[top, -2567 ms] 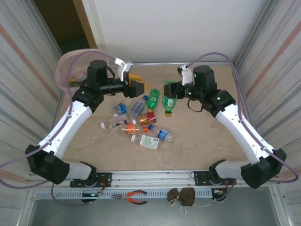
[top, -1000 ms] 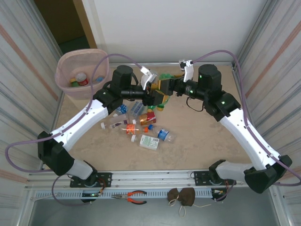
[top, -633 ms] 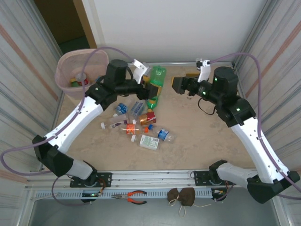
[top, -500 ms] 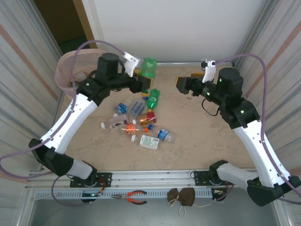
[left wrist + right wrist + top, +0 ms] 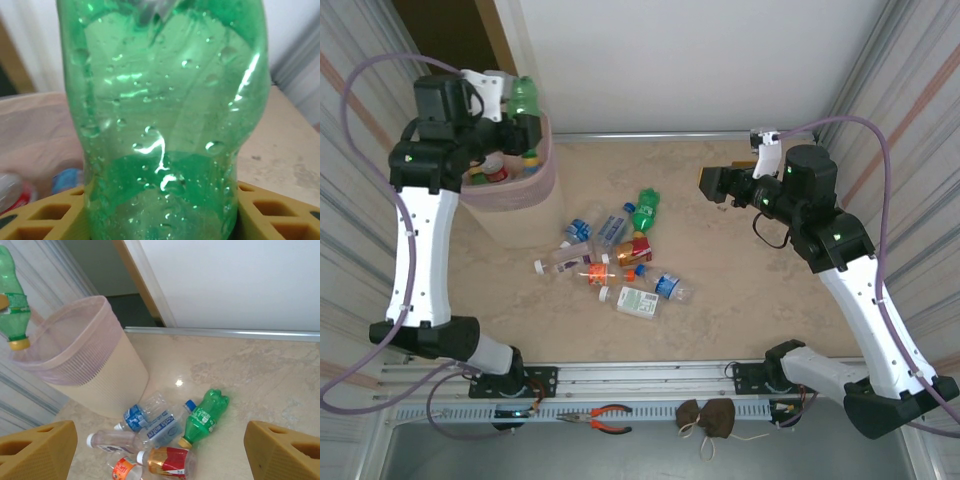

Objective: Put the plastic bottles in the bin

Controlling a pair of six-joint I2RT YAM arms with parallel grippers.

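The left gripper [image 5: 527, 128] was pinching a green bottle [image 5: 524, 100] across its body. In the left wrist view the yellow fingers [image 5: 47, 215] pressed against both sides of that bottle [image 5: 165, 125], which rose straight up out of the gripper [image 5: 160, 222]. The right wrist view showed the same bottle [image 5: 12, 310] hanging with its yellow cap pointing down, just over the rim of the bin [image 5: 95, 375]. From above, the bin [image 5: 510, 195] stood at the far left corner of the table [image 5: 750, 270], with the held bottle over its far right edge. A few bottles already lay inside the bin [image 5: 495, 170].

The right gripper [image 5: 712, 183] hung over the far right part of the table, well apart from the bin, with its fingers spread wide and nothing between them [image 5: 160, 440]. The remaining bottles [image 5: 615, 255] lay scattered in a loose cluster mid-table. A green one [image 5: 643, 212] lay at the cluster's far edge, nearest the right gripper but not touching it.
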